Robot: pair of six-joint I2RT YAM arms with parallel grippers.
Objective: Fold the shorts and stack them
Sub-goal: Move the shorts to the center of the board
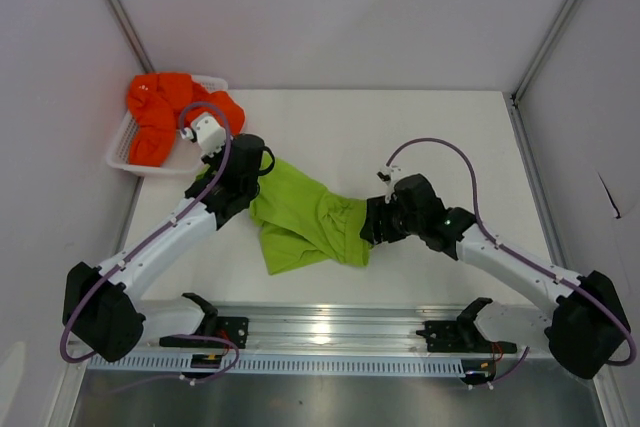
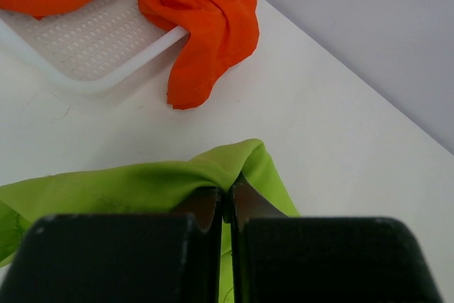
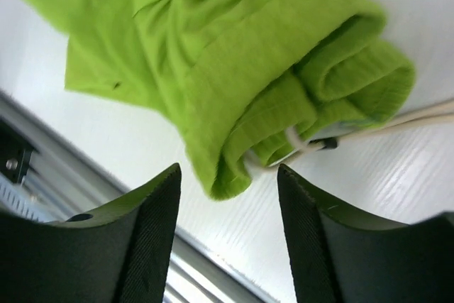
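The lime green shorts (image 1: 305, 219) lie crumpled on the white table between the two arms. My left gripper (image 1: 243, 169) is shut on a fold of their far left edge (image 2: 213, 172). My right gripper (image 1: 372, 227) is open just above their right end, where the rolled elastic waist (image 3: 284, 97) and white drawstring (image 3: 397, 122) show between and ahead of the fingers (image 3: 152, 225). The orange shorts (image 1: 165, 112) lie heaped in the white mesh basket (image 1: 125, 152) at the back left, one part hanging over its rim onto the table (image 2: 213, 40).
The basket (image 2: 92, 40) stands close beyond the left gripper. A metal rail (image 1: 320, 332) runs along the table's near edge, seen also in the right wrist view (image 3: 28, 161). Grey walls enclose the table on three sides.
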